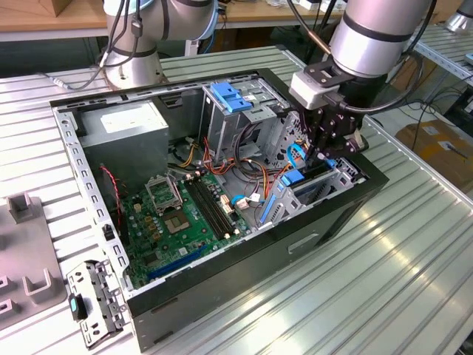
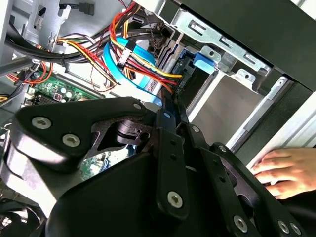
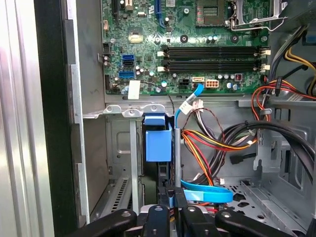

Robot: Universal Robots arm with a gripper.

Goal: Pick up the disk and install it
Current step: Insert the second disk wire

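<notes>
Down in the PC case's [image 1: 355, 194] drive bay, gripper [image 3: 171, 213] fingers [image 3: 157, 217] sit nearly shut, approx. pinching a thin slab seen edge-on, apparently the disk [image 3: 170, 197], upright beside a blue bracket [image 3: 158, 138]. Orange/red cables [image 3: 212, 143] close by; motherboard [image 3: 187, 44] beyond. Person's hand [image 2: 286, 170] rests on table beside case.

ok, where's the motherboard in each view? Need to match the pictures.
Exterior view: motherboard lies flat on the case floor, toward the exterior view's left of the drive bays.
Second wrist view: motherboard is a small green patch seen past the wires.
First wrist view: motherboard sits beyond the bay's metal wall, memory slots showing.
Shared landmark: the red, yellow and orange cable bundle.
</notes>
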